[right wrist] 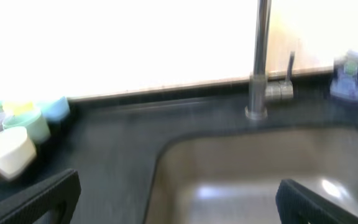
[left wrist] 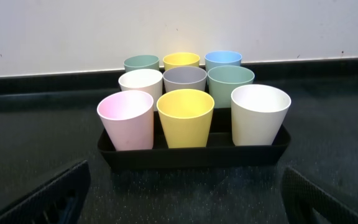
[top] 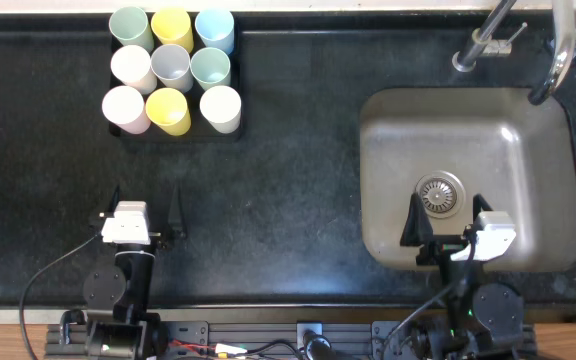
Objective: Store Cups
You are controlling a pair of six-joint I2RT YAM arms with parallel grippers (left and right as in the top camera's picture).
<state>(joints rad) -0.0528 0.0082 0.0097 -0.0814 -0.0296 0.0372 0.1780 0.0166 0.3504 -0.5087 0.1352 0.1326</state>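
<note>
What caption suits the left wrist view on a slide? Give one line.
Nine pastel cups stand upright in a black tray on the dark counter, ahead of the open left gripper.

The tray (left wrist: 191, 155) is black, on a black countertop (top: 288, 180) with fine pale speckles; the sink (top: 528, 110) is silver-grey. Nearest the sink stand the light blue cup (top: 214, 28), mint cup (top: 210, 68) and white cup (top: 220, 107); next, the yellow cup (top: 171, 27), grey cup (top: 171, 64) and second yellow cup (top: 168, 110); farthest, the sage cup (top: 128, 25), cream cup (top: 132, 66) and pink cup (top: 125, 108).
</note>
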